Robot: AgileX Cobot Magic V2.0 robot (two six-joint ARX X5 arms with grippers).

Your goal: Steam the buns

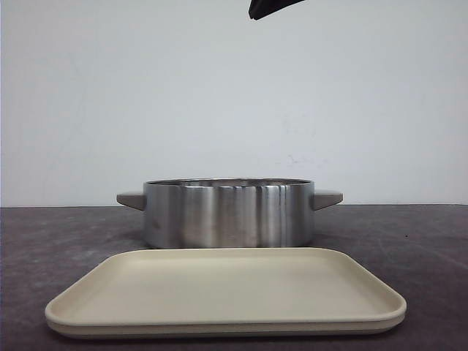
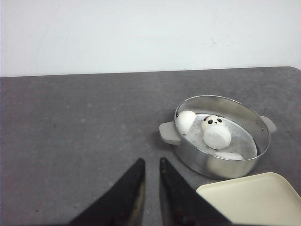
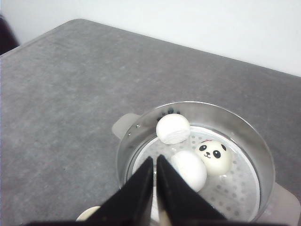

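A steel steamer pot (image 1: 228, 213) stands mid-table and holds the white buns. In the left wrist view I see a plain-side bun (image 2: 186, 121), a panda-face bun (image 2: 212, 123), a flat-side-up bun (image 2: 217, 137) and part of another bun (image 2: 229, 155). The right wrist view shows three buns: one at the pot's wall (image 3: 173, 128), one panda-face (image 3: 213, 157), and one plain (image 3: 189, 169), and part of a fourth behind the fingers. My right gripper (image 3: 155, 158) hangs above the pot, jaws together and empty. My left gripper (image 2: 151, 160) is over bare table beside the pot, jaws nearly together and empty.
An empty cream tray (image 1: 227, 289) lies in front of the pot, near the table's front edge; its corner shows in the left wrist view (image 2: 254, 197). A black gripper tip (image 1: 272, 7) shows at the top of the front view. The dark grey table ends at a white wall.
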